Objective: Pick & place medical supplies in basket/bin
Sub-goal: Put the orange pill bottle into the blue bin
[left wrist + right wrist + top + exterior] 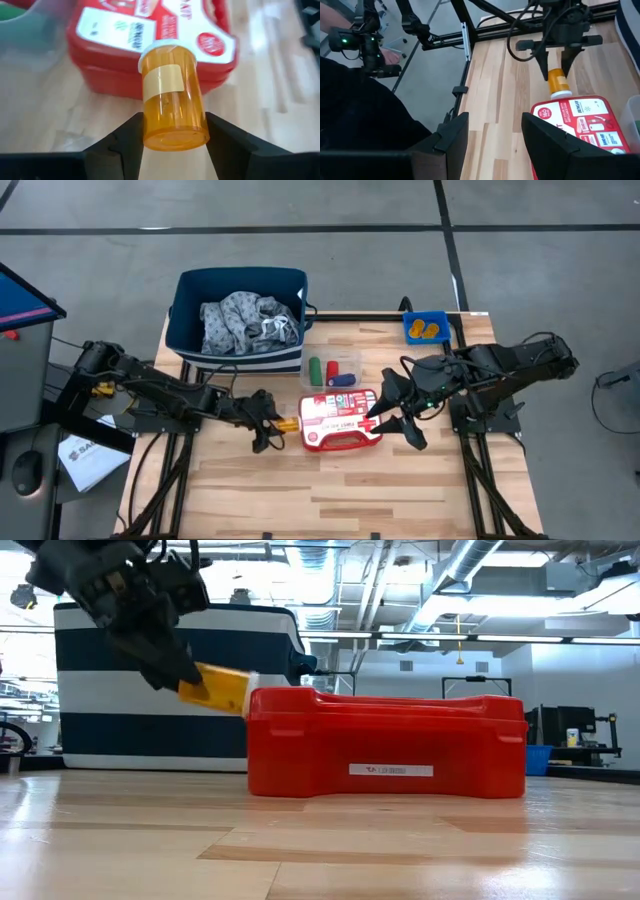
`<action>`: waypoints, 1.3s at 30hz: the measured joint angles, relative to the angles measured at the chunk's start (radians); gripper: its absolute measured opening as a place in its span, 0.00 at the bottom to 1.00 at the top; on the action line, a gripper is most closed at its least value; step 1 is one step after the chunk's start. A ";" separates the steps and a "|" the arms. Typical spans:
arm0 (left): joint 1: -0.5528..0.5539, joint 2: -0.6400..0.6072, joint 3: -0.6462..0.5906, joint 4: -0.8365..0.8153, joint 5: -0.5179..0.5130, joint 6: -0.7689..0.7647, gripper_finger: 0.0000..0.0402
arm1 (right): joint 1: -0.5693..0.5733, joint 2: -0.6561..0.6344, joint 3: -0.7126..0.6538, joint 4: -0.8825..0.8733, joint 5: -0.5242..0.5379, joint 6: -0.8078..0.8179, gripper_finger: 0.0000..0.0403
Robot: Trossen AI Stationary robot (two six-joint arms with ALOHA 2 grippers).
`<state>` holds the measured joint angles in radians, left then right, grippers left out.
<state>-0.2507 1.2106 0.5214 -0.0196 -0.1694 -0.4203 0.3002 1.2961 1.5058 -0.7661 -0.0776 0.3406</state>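
My left gripper is shut on an orange pill bottle with a white cap, just left of the red-and-white first-aid case. My right gripper is open and hovers at the case's right end. The navy basket stands at the far left of the table, with the grey-white cloth lying inside it. Red, green and blue cylinders are in a clear tray behind the case. The small blue bin sits at the far right corner with orange items in it. My left gripper pinches the orange bottle's base end between its two fingers. The fingers slant down from the table's left and lie along the bottle. It is lifted clear and slightly tilted. Its white cap is at the case's upper left edge; touching or not, I cannot tell.
The first-aid case lies flat in the table's middle between both grippers. The clear tray stands between the case and the basket. Bare wood lies along the near edge. A black frame and grey floor surround the table.
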 joint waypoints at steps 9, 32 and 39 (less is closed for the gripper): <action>-0.049 -0.127 0.016 0.056 -0.031 -0.057 0.46 | 0.041 0.002 0.000 0.010 0.054 -0.049 0.45; -0.051 -0.209 0.017 0.420 -0.067 -0.120 0.46 | -0.044 0.222 0.000 0.373 0.134 -0.434 0.61; -0.051 -0.209 0.017 0.431 -0.061 -0.138 0.45 | -0.096 0.245 -0.001 0.397 0.130 -0.454 0.61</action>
<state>-0.3019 1.0012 0.5381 0.4113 -0.2305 -0.5585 0.2041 1.5409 1.5051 -0.3691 0.0529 -0.1131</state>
